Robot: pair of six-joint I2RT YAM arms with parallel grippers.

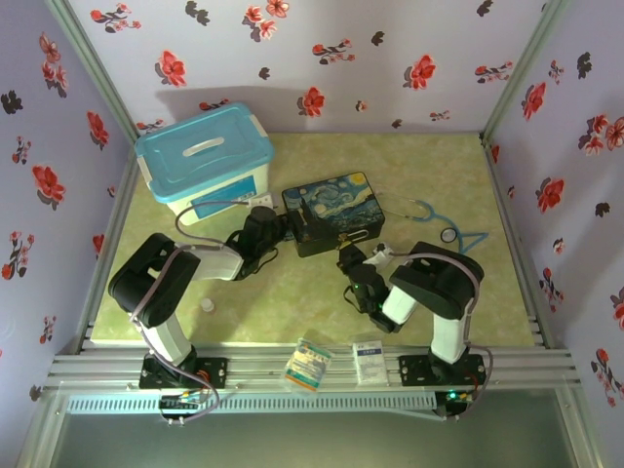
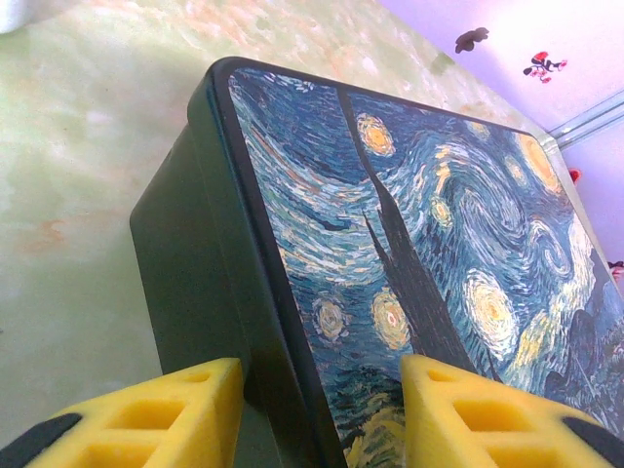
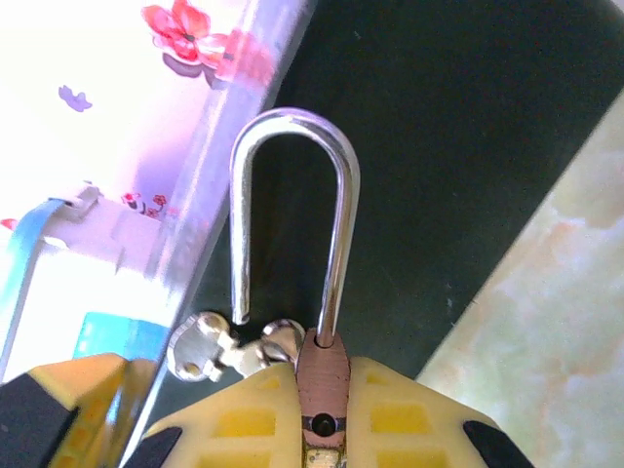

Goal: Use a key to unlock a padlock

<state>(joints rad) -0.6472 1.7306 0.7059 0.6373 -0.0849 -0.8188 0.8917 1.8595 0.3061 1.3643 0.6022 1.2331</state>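
The padlock [image 3: 323,375] is showing just a thin edge of its body between the right gripper's [image 3: 324,395] fingers [image 3: 234,424] — the rest is hiding behind them or running off the bottom. Silvery bits [image 3: 210,343] beside it are blurring too much to name, and the box [image 2: 409,244] is running off the left wrist view's right and bottom.
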